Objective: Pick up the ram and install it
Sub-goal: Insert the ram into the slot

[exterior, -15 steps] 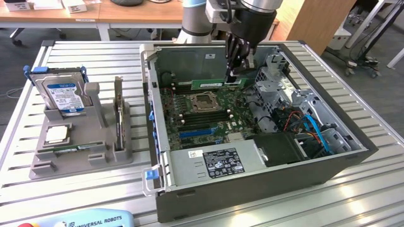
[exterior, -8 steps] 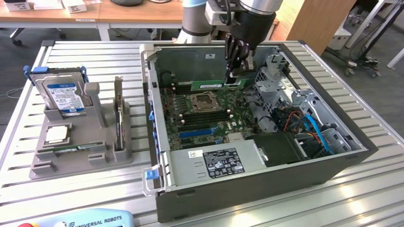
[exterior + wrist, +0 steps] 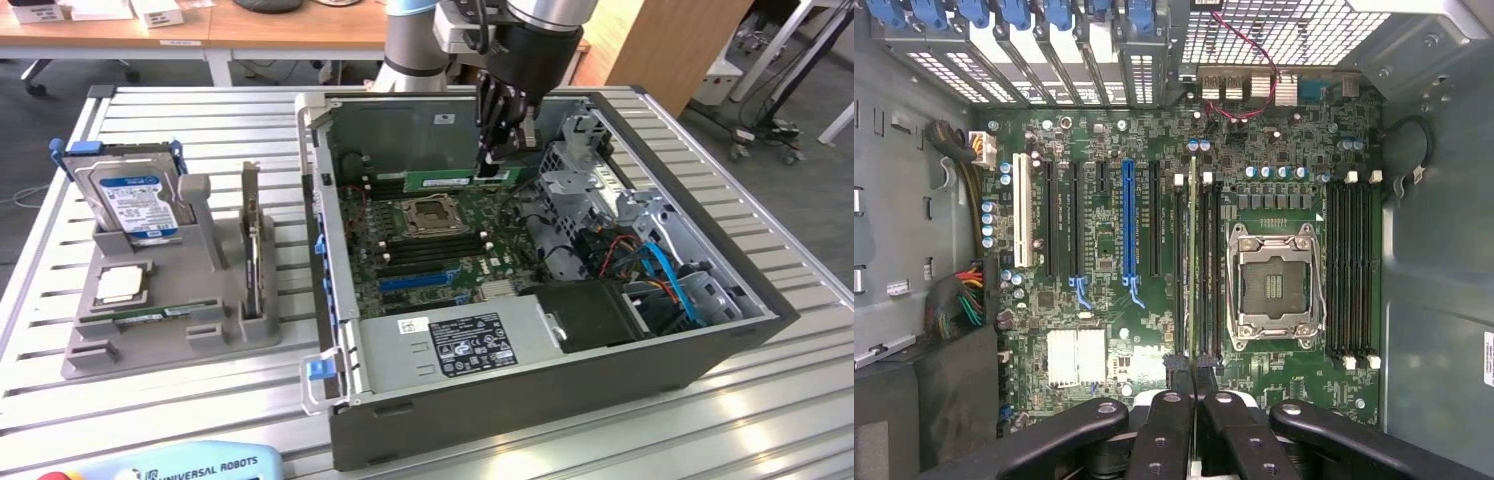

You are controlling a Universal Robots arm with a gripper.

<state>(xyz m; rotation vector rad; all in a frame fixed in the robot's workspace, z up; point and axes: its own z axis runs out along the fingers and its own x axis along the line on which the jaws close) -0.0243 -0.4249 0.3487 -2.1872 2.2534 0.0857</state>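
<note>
The ram [image 3: 445, 181] is held on edge, clamped in the gripper [image 3: 495, 162], over the motherboard [image 3: 400, 262] inside the open computer case [image 3: 534, 390], near the processor socket [image 3: 434, 215]

— What does the arm [image 3: 404, 62] look like?
— Round silver-grey tubing, with a pale blue cap [image 3: 411, 8] at a joint. The wrist section [image 3: 537, 50] is a matte black cylinder under a broad silver ring [image 3: 550, 10].
— And the gripper [image 3: 497, 162]?
— Black all over. Its fingers [image 3: 491, 110] are slim and built from jointed links, narrowing to thin tips.
— Any more detail in the wrist view?
— Yes. The linkage bars [image 3: 1054, 435] are glossy black with rounded ends, and each pivot carries a small round silvery pin [image 3: 1104, 408]. Four such pins sit in a row across the links.
</note>
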